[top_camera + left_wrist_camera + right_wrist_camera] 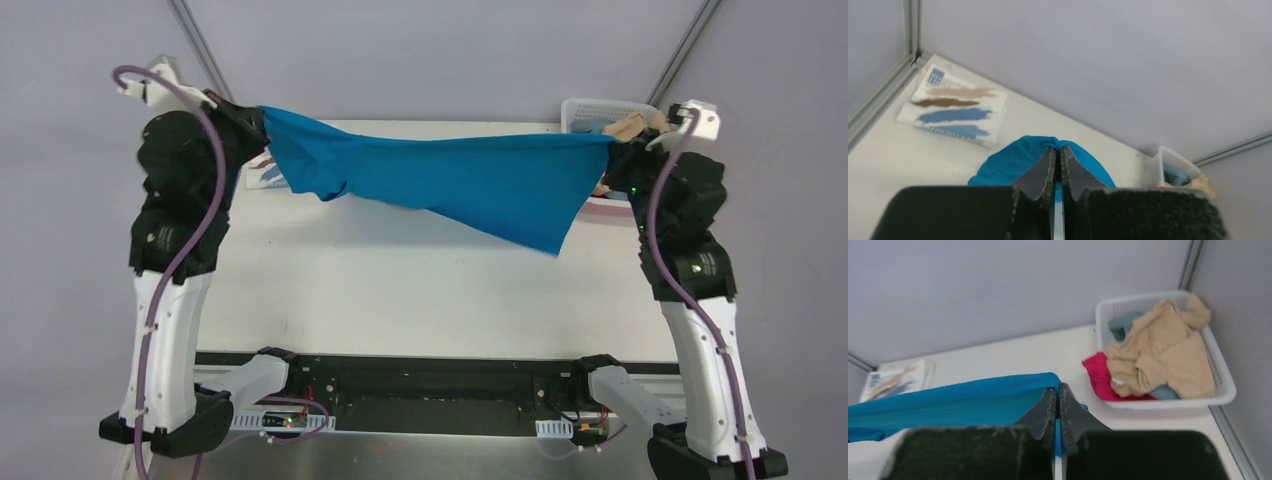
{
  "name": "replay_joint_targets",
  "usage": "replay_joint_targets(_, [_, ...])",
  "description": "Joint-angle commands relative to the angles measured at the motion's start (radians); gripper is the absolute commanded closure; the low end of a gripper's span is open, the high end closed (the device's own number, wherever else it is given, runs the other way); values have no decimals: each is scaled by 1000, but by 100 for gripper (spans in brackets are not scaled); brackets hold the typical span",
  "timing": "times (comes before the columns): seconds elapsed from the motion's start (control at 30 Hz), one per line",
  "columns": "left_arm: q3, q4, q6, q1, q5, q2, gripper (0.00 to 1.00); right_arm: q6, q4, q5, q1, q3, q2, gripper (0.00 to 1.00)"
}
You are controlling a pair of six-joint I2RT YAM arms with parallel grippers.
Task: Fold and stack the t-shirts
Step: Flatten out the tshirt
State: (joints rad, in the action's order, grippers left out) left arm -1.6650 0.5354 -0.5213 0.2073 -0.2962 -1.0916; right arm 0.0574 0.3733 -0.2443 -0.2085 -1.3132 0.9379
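A bright blue t-shirt (pixel 450 180) hangs stretched in the air between my two grippers, above the table. My left gripper (pixel 258 122) is shut on its left end, seen in the left wrist view (pixel 1058 150) with blue cloth (pixel 1008 162) bunched round the tips. My right gripper (pixel 618 148) is shut on its right end, seen in the right wrist view (pixel 1057 390) with the cloth (pixel 948 402) running off to the left. A folded white shirt with brown and blue brushstrokes (pixel 953 107) lies at the table's back left corner.
A white mesh basket (pixel 1220 385) stands at the back right, holding beige (pixel 1163 357), pink (pixel 1098 377) and pale-blue (pixel 1120 325) shirts; it also shows in the top view (pixel 590 110). Grey walls close the back and sides.
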Motion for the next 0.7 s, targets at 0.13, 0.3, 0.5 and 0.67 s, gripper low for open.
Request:
replay_joint_targets(0.13, [-288,-18,110,-16,150,115,100,69,109,156,2,-331,-90,100])
replay_joint_targets(0.3, [-460,-4,152,-16,213,117,100,61,195,250,2,-499,-104,100])
replay_joint_targets(0.5, [-537,-5,165,-15,231,137,100,46,264,332,2,-623,-102,100])
replay_joint_targets(0.67, [-522,-5,185,-15,197,127,100,27,266,311,2,-598,-122,100])
